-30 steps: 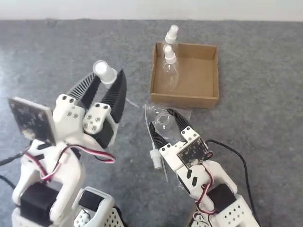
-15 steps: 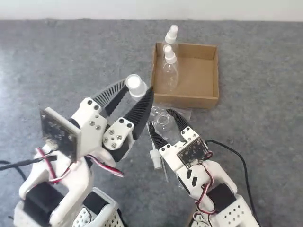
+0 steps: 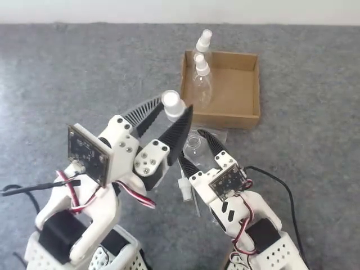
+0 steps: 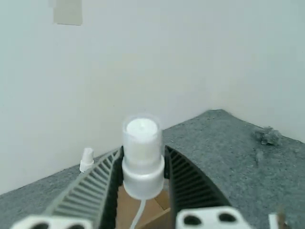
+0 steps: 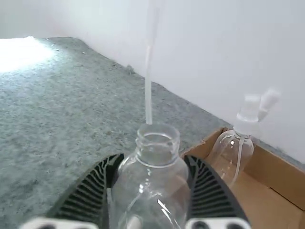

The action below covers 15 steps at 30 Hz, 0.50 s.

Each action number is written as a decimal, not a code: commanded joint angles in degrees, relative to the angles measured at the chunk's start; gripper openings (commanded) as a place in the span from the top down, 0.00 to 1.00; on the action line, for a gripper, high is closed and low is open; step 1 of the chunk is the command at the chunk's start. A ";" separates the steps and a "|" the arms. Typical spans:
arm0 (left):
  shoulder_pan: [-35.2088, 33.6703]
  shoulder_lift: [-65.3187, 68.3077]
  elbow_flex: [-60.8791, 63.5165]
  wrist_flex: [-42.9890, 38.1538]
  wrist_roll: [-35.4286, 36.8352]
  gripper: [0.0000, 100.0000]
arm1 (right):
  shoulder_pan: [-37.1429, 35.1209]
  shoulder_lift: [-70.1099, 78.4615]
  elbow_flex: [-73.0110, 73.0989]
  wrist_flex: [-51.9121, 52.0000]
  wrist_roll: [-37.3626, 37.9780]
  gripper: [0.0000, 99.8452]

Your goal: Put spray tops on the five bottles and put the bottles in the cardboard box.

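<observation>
High view: the left claw [image 3: 173,112] is raised over the grey desk [image 3: 84,73], pinching a white spray top [image 3: 171,102] between its ribbed fingers, just beside the near left corner of the cardboard box [image 3: 220,120]. The right claw [image 3: 192,143] sits low in front of the box, clamped on an open bottle [image 3: 194,141], clear, no top on it. A loose spray top [image 3: 183,189] lies on the desk beside the right claw. A capped bottle [image 3: 201,83] stands inside the box at its left side. A second capped bottle [image 3: 203,40] is at the box's far left corner; cannot tell if it is in or out.

Left wrist view: the spray top [image 4: 143,160] is squeezed between both fingers [image 4: 88,195], cap up, and its dip tube [image 4: 138,215] hangs down. Cardboard shows below, a white wall [image 4: 190,57] behind.

Right wrist view: the open bottle [image 5: 152,179] stands upright in the claw's grip, fingers [image 5: 90,191] on both sides, neck open. The dip tube [image 5: 148,86] hangs with its end just above the neck. The capped bottle [image 5: 236,148] stands in the box [image 5: 271,191] beyond.
</observation>
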 commanded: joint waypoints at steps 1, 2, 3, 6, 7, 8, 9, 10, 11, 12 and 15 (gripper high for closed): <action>2.73 -0.26 -0.57 -1.32 -0.26 0.99 | -0.57 -0.66 1.23 -0.22 2.11 0.95; 2.90 -0.26 -0.48 -1.32 -0.26 0.99 | -0.57 -0.66 1.23 -0.22 2.20 0.95; 3.08 -0.26 -0.13 -1.41 -0.26 0.99 | -0.57 -0.66 1.23 -0.22 2.29 0.95; 2.90 -0.26 -0.13 -1.49 -0.26 0.99 | -0.57 -0.57 1.23 -0.13 2.29 0.95; 2.90 -0.26 -0.22 -1.49 -0.44 0.99 | -0.57 -0.48 1.23 -0.13 2.29 0.95; 2.81 -0.26 -0.31 -1.49 -0.62 0.99 | -0.57 -0.31 1.23 -0.13 2.29 0.95; 2.81 -0.26 -0.84 -1.32 -0.70 0.99 | -0.57 -0.22 1.23 -0.13 2.29 0.95; 2.73 -0.26 -1.36 -1.05 -0.70 0.99 | -0.57 -0.13 1.23 -0.13 2.29 0.95; 2.64 -0.35 -1.98 -0.44 -0.70 0.99 | -0.48 -0.13 1.23 -0.13 2.29 0.95; 2.02 -0.35 -2.86 0.44 -0.70 0.99 | -0.48 -0.13 1.23 -0.13 2.29 0.95; 0.09 -0.35 -5.14 2.81 -0.70 0.99 | -0.40 -0.13 1.23 -0.13 2.29 0.95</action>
